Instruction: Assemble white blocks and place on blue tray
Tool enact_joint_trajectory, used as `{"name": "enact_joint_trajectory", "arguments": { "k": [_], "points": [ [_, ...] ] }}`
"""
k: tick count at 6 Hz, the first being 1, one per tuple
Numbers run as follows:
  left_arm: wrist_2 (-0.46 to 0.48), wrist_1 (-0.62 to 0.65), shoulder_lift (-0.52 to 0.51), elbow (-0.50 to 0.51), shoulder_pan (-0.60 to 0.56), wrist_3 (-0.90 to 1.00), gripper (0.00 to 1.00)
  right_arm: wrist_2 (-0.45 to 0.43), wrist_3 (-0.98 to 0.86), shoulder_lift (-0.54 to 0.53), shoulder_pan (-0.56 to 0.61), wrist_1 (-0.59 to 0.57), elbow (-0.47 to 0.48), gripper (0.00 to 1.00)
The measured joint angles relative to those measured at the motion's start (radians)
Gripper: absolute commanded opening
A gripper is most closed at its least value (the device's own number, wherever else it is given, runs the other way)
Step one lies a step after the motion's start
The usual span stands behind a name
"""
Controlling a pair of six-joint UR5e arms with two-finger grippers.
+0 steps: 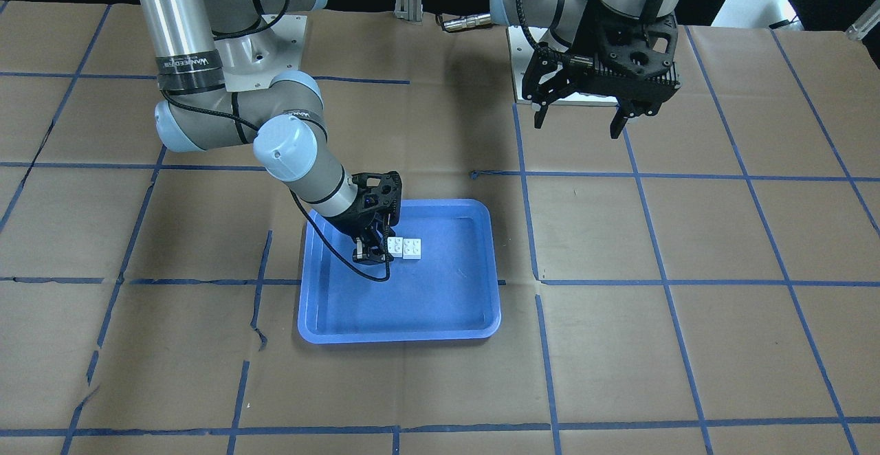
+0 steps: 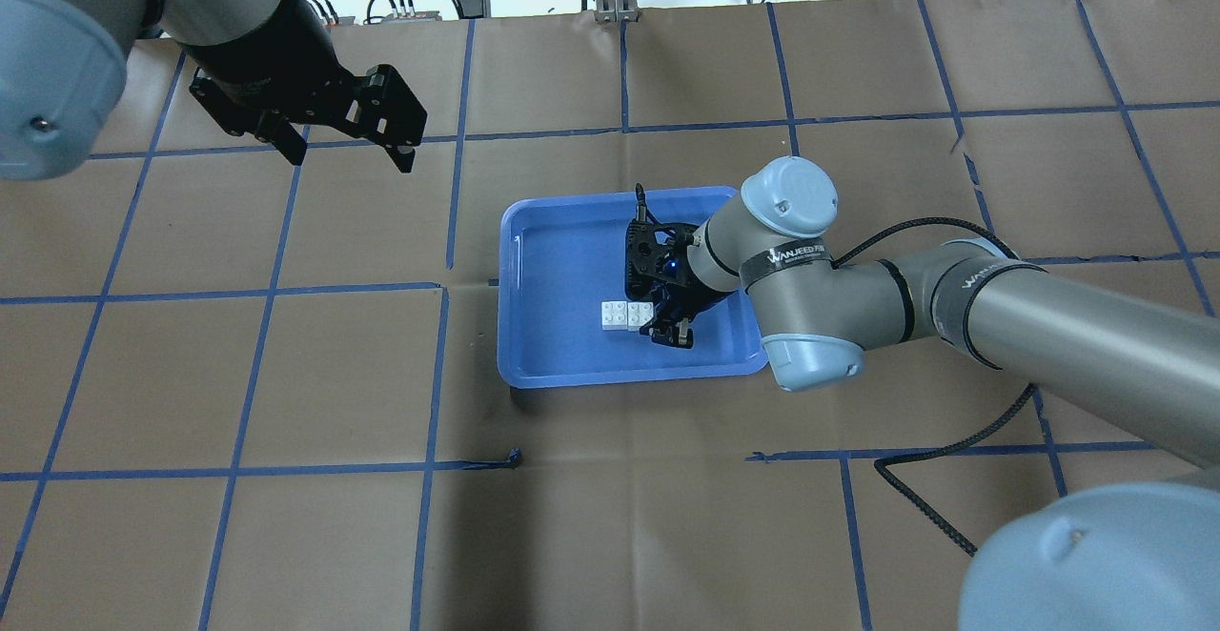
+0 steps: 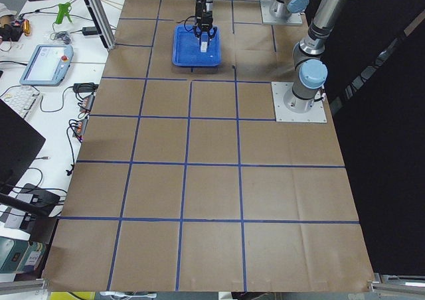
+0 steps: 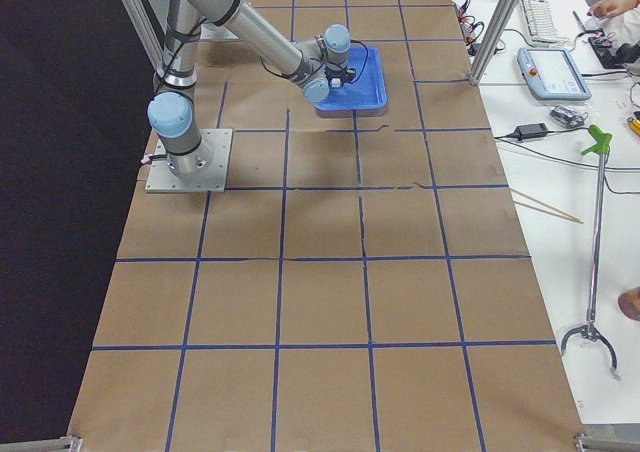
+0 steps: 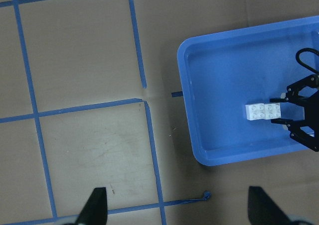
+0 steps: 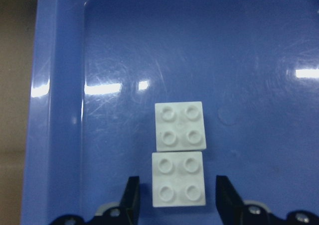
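Two white blocks [image 6: 180, 126] lie side by side, studs up and edges touching, on the floor of the blue tray [image 6: 149, 46]. They also show in the front view [image 1: 403, 247], the overhead view [image 2: 626, 315] and the left wrist view [image 5: 264, 111]. My right gripper [image 6: 175, 184] is low inside the tray [image 2: 629, 380]. It is open, with a finger on each side of the nearer block and a small gap at both sides. My left gripper [image 2: 343, 140] is open and empty, held high over the table away from the tray [image 1: 399, 335].
Brown paper with a blue tape grid covers the table [image 2: 286, 374]. The right arm's wrist [image 2: 810, 326] hangs over the tray's right rim. A black cable [image 2: 934, 478] hangs from the right arm. Both arm bases [image 1: 275, 49] stand at the robot's side.
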Motion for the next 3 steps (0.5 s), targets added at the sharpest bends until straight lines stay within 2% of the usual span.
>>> {"name": "enact_joint_trajectory", "arguments": {
  "k": [1,3],
  "points": [
    [0.0,0.0,0.0,0.0,0.0,0.0,0.99,0.0,0.0,0.0,0.0,0.0,-0.001,0.99],
    [0.0,0.0,0.0,0.0,0.0,0.0,0.99,-0.003,0.012,-0.007,-0.002,-0.003,-0.008,1.0]
  ]
}}
